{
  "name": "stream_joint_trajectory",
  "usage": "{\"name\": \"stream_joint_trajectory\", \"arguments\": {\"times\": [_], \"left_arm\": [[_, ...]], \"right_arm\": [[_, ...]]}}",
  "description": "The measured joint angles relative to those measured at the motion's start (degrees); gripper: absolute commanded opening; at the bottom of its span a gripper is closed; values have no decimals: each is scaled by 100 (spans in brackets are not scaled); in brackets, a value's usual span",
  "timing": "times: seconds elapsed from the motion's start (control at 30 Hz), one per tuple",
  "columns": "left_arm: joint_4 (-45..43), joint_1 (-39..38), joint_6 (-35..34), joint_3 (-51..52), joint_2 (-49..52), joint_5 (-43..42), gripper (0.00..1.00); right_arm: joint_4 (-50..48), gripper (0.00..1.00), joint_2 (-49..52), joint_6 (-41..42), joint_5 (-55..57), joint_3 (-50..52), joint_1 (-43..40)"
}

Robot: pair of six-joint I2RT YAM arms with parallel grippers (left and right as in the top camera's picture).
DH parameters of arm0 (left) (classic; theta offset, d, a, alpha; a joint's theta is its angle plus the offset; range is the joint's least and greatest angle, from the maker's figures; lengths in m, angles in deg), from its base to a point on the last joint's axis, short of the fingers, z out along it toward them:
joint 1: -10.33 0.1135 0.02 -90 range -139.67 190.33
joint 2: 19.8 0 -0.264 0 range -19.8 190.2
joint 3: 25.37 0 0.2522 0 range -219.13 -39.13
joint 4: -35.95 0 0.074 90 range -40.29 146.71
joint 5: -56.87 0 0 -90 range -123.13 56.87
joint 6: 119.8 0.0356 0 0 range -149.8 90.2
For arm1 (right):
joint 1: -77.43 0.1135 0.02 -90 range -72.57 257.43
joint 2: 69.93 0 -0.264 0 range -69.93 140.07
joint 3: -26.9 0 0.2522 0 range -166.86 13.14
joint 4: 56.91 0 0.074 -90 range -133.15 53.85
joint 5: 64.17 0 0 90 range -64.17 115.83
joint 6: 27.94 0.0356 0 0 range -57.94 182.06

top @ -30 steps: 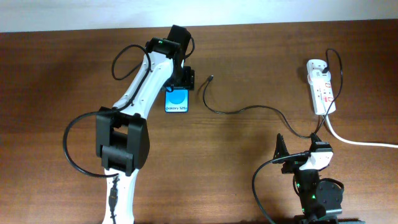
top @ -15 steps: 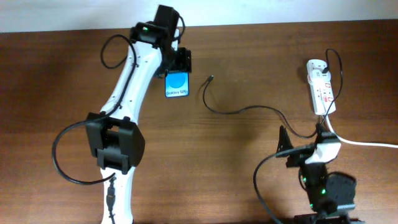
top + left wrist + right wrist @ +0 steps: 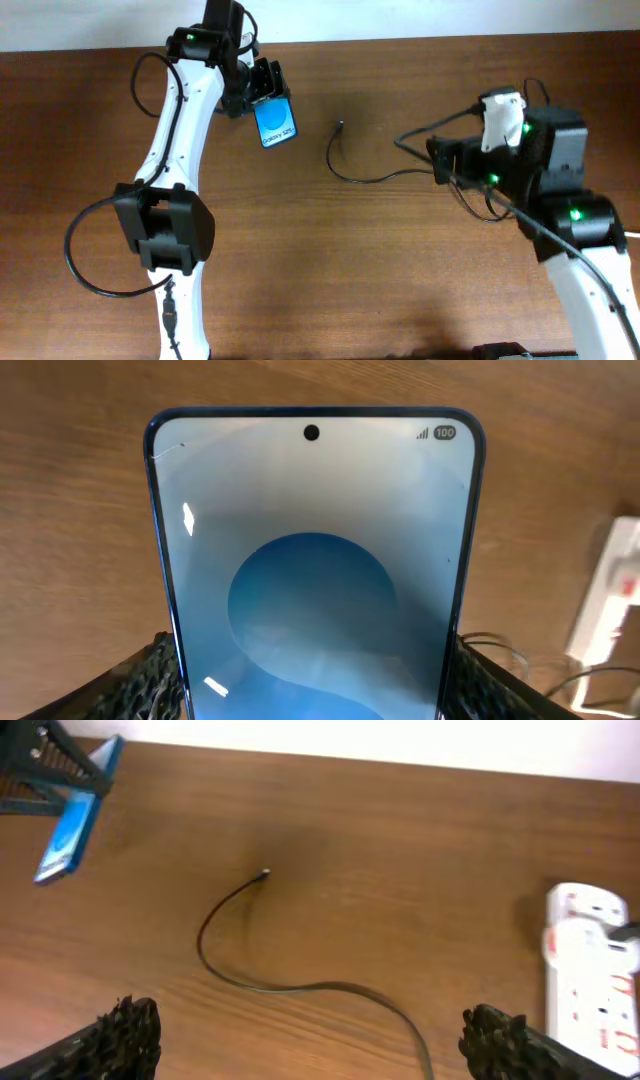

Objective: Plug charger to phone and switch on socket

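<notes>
Over the brown table (image 3: 300,250), the left gripper (image 3: 265,90) clamps the phone (image 3: 275,122) far left; the right gripper (image 3: 312,1035) gapes wide, empty, above the charger (image 3: 370,178).

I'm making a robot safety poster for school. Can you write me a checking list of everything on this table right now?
Surface: brown wooden table.
Job's things: phone, blue screen lit, held tilted; charger lying loose, its small plug not in the phone; socket at the right, switches too blurred to read.
Clutter: nothing seen.
Grippers: left gripper shut on the phone; right gripper open above the charger, holding nothing.
Cables: the charger curls across the table; a black arm cable loops beside the left arm.
Surroundings: pale strip beyond the table's far edge.
</notes>
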Motion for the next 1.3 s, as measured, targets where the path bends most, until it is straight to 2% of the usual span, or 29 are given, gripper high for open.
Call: {"name": "stream_joint_trajectory", "arguments": {"times": [0.23, 0.37, 0.53, 0.77, 1.03, 1.3], "left_arm": [[411, 7, -1257, -2, 0, -262, 0], [682, 7, -1912, -4, 0, -380, 0], [874, 7, -2594, -9, 0, -758, 0], [1259, 46, -3622, -28, 0, -1639, 0], [1366, 291, -3877, -31, 0, -3558, 0], [1366, 319, -3921, -31, 0, -4603, 0]], "right_arm": [[103, 99, 293, 282, -957, -44, 0], [7, 91, 608, 636, -1344, -66, 0], [-107, 91, 1016, 1327, -1456, -68, 0], [-160, 91, 1086, 1672, -1390, -70, 0], [-164, 91, 1086, 1814, -1287, -70, 0], [-162, 91, 1086, 1827, -1283, -70, 0]]}}
